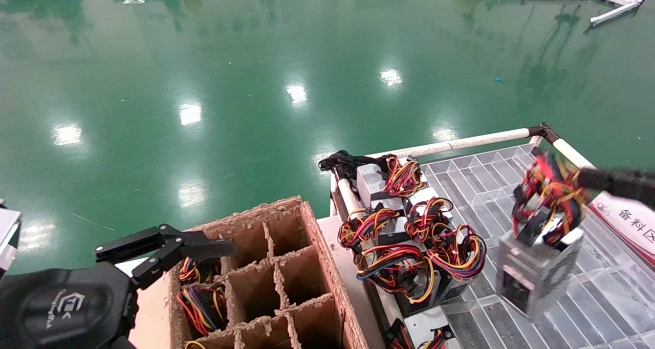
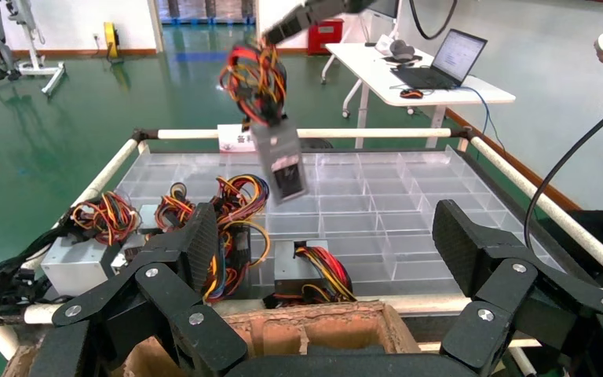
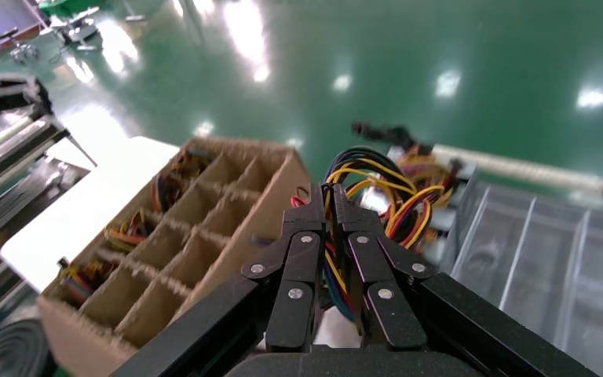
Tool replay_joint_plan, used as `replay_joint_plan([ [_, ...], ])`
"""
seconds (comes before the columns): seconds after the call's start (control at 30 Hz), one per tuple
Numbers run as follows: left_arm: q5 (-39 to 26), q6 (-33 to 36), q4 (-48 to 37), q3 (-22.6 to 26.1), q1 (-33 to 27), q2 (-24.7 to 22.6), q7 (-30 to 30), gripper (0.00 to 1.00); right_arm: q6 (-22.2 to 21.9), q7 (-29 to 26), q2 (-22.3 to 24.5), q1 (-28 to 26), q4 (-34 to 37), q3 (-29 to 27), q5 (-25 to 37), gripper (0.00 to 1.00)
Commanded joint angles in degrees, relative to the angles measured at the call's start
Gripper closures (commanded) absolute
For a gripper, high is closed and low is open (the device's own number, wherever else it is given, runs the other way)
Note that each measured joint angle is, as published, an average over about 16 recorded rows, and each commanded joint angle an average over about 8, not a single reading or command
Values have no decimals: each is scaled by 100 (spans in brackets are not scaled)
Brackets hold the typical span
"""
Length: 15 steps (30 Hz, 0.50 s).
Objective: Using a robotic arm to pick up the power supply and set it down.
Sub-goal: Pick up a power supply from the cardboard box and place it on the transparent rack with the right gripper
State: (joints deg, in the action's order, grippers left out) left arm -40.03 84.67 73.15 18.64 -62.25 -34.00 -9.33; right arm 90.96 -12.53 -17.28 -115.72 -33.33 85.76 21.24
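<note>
The red, yellow and black wire bundle [image 1: 546,205] is being pinched between the pressed-together fingers of the black right gripper [image 3: 329,216], so that the silver-grey perforated metal power supply [image 1: 537,269] is being held tilted in the air above the clear plastic divided tray [image 1: 609,298]. Several similar wired units [image 1: 409,236] are being kept at the tray's near edge, beside the brown cardboard compartment box [image 1: 279,272]. The black left gripper [image 1: 197,252] is being held with fingers spread over that box.
</note>
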Motion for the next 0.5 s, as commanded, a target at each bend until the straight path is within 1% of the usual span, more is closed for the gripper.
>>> replay_joint_plan([
  [0.03, 0, 0, 0, 0, 0, 0, 0, 0, 0, -5, 4, 70, -18, 68, -6, 100],
  [0.23, 1, -1, 0, 1, 0, 1, 1, 0, -16, 93, -182, 233, 153, 212, -30, 100],
  [0.5, 2, -1, 0, 3, -1, 1, 1, 0, -27, 309, -618, 350, 472, 412, 136, 100],
])
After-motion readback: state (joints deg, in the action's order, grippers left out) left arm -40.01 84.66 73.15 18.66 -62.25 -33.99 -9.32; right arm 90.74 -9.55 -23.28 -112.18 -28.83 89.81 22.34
